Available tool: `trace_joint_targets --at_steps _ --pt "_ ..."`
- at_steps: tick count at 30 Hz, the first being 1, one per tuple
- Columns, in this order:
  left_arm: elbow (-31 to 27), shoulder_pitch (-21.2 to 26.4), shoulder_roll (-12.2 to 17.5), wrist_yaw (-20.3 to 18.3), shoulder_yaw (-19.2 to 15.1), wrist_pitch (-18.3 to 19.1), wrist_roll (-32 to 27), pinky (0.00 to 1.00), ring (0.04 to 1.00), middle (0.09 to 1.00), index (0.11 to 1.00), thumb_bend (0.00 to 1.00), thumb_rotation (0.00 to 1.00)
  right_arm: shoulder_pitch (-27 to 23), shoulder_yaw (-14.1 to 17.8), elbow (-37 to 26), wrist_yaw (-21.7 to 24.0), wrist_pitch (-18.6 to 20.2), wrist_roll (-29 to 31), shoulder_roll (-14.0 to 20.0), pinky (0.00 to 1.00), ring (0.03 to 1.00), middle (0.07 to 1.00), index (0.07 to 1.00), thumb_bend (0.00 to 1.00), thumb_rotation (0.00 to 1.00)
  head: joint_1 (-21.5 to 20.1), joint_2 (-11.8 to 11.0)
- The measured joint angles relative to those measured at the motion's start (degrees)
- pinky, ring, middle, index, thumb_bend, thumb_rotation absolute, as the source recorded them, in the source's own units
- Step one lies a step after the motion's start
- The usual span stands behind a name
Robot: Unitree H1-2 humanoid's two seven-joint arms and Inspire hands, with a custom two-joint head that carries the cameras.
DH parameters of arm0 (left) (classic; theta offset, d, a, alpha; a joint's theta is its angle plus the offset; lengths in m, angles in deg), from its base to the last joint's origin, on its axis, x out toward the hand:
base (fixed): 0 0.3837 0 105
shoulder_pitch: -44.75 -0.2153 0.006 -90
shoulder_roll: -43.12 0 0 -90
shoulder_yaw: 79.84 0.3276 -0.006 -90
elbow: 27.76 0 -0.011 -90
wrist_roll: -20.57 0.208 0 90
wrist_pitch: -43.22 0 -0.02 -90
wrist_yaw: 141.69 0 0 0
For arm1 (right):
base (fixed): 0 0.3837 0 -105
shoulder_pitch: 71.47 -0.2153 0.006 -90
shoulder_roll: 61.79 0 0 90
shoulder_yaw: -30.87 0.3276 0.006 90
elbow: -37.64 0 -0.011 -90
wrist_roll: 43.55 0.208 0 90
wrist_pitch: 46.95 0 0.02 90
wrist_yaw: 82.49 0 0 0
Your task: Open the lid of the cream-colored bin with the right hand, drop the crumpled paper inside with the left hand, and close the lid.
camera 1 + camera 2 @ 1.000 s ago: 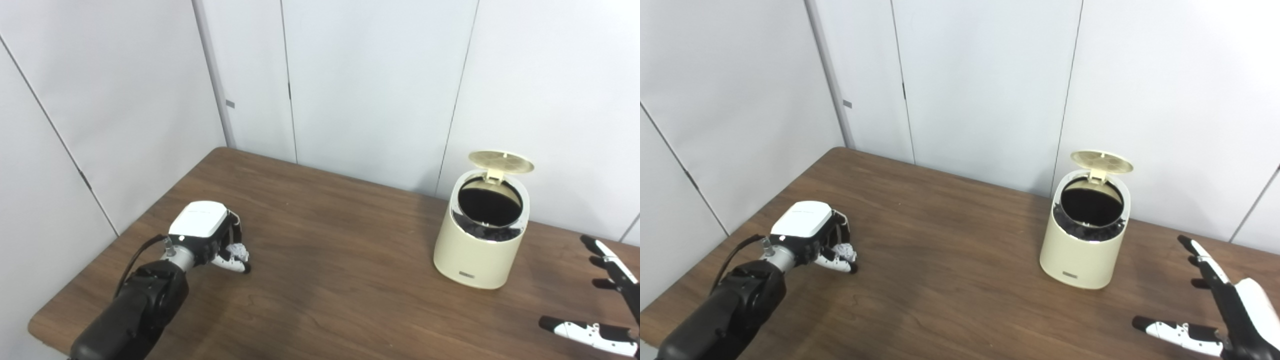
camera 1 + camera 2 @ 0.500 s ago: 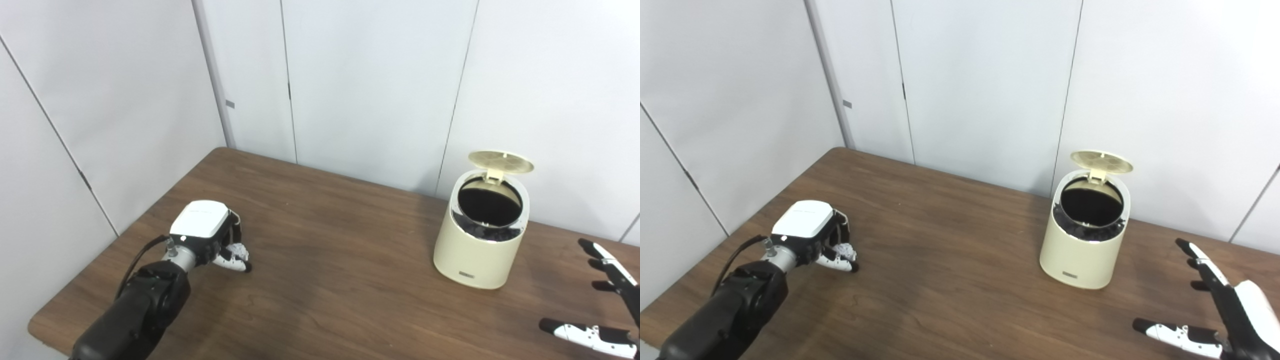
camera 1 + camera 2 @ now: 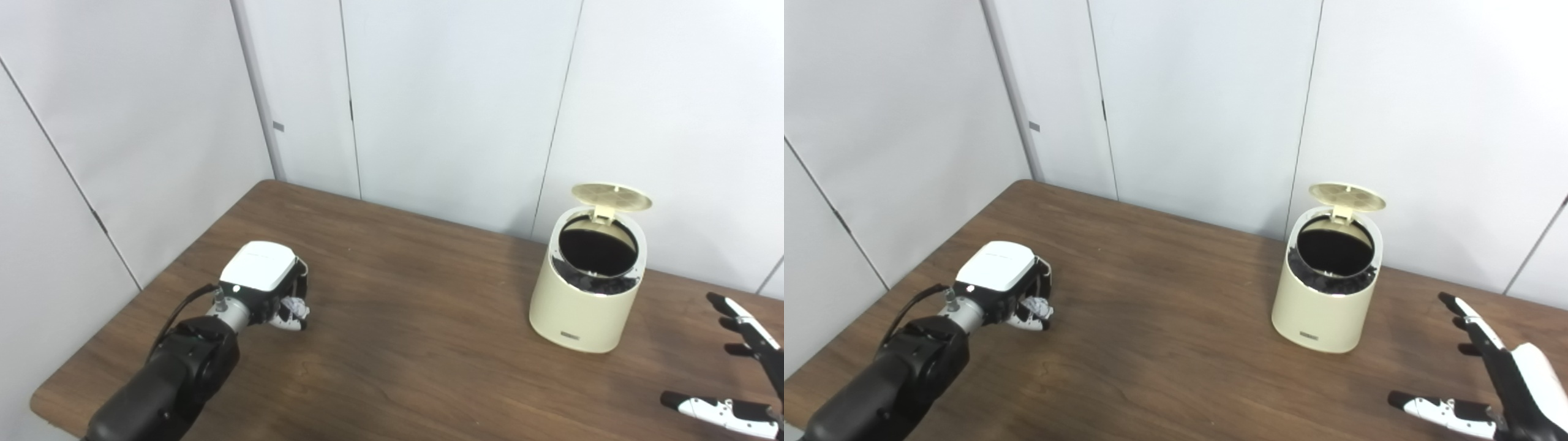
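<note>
The cream-colored bin (image 3: 582,306) stands on the right part of the brown table (image 3: 416,343). Its round lid (image 3: 611,197) is tipped up at the back, and the dark inside lined with a black bag shows. My left hand (image 3: 266,288) is at the table's left side, shut on the white crumpled paper (image 3: 297,306), which peeks out under its fingers. My right hand (image 3: 1500,380) hovers open at the lower right corner, to the right of the bin and apart from it.
White wall panels (image 3: 429,92) rise right behind the table and along its left side. The bin stands some way in front of the back wall. Bare tabletop lies between my left hand and the bin.
My left hand with the paper has risen a little and shifted right. My right hand has barely moved. The view has shifted a little.
</note>
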Motion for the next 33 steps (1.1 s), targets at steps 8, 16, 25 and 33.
trace_joint_targets --at_steps 8,16,25,33 --pt "-6.0 5.1 0.0 -6.0 -1.7 -0.5 0.8 0.23 0.292 0.471 0.483 0.53 0.0 -0.1 -0.1 0.1 0.0 -0.1 0.0 -0.1 0.77 0.888 0.921 0.905 0.7 0.28 -0.2 -0.1" --pt "-9.3 8.6 -0.5 -9.3 -2.3 -1.9 1.7 0.2 0.249 0.471 0.482 0.53 0.0 -0.2 -0.2 0.1 0.1 0.1 0.0 -0.3 0.75 0.883 0.919 0.9 0.72 0.27 -1.1 -0.4" --pt "-11.2 18.1 -3.9 -9.5 -1.8 -6.9 -0.5 0.24 0.283 0.456 0.486 0.53 0.0 -1.2 -0.5 1.4 -0.1 0.2 0.1 -1.6 0.69 0.831 0.908 0.887 0.78 0.25 -5.4 -1.6" --pt "-11.1 25.5 -8.9 -10.3 1.2 -8.7 -0.7 0.22 0.262 0.414 0.5 0.52 0.0 -1.2 -0.7 2.3 -0.5 -0.7 1.3 -2.0 0.72 0.838 0.901 0.877 0.78 0.23 -11.4 -2.5"
